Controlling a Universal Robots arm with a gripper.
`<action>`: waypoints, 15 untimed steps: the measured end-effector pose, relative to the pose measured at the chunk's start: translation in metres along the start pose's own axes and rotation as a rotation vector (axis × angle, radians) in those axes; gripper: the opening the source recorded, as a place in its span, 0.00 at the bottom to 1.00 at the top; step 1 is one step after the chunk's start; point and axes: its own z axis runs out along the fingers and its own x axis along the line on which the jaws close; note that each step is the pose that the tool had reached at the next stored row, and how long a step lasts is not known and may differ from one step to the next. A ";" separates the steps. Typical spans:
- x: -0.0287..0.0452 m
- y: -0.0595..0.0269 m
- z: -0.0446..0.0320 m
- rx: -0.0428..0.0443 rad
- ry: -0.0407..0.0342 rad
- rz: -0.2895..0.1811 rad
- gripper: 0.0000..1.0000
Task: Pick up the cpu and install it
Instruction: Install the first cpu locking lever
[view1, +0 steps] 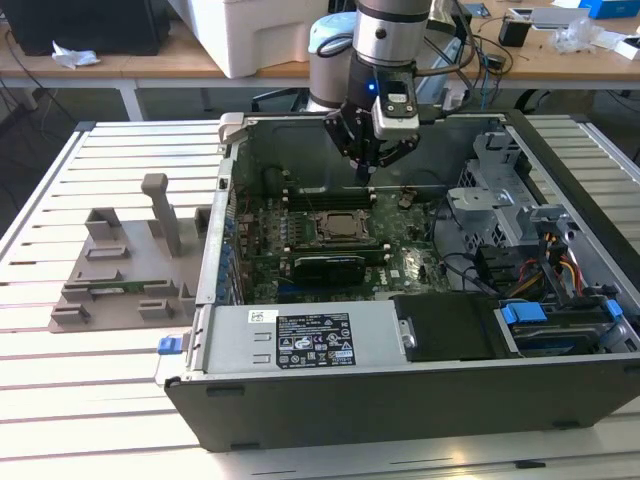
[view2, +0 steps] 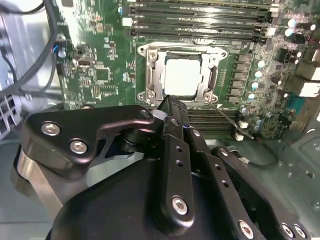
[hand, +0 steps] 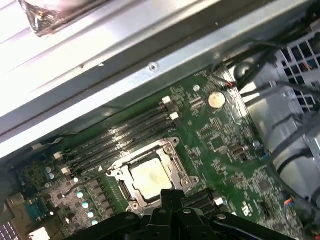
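The cpu (view1: 343, 226) lies flat in the motherboard socket inside the open computer case (view1: 210, 260), its silvery top facing up. It also appears in the second wrist view as the cpu (view2: 182, 76) within the metal socket frame (view2: 150, 75), and in the first wrist view as the cpu (hand: 150, 177). My gripper (view1: 368, 168) hangs above the board, a little behind the socket and apart from the chip. Its fingers are shut together with nothing between them, as the gripper (view2: 167, 102) and the gripper (hand: 171, 194) show in both wrist views.
Memory slots (view1: 325, 197) run behind the socket and a black card (view1: 330, 265) lies in front of it. Drive bays and cables (view1: 545, 260) crowd the exterior view's right. A grey fixture (view1: 130, 270) stands on the slatted table at the left. The power supply (view1: 310, 340) lines the near side.
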 end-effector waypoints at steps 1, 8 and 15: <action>0.0000 0.0000 0.0000 0.0005 -0.0004 -0.012 0.11; -0.0001 0.0000 0.0000 0.0050 -0.0050 -0.122 0.11; -0.0001 0.0000 0.0000 0.0090 -0.0094 -0.233 0.11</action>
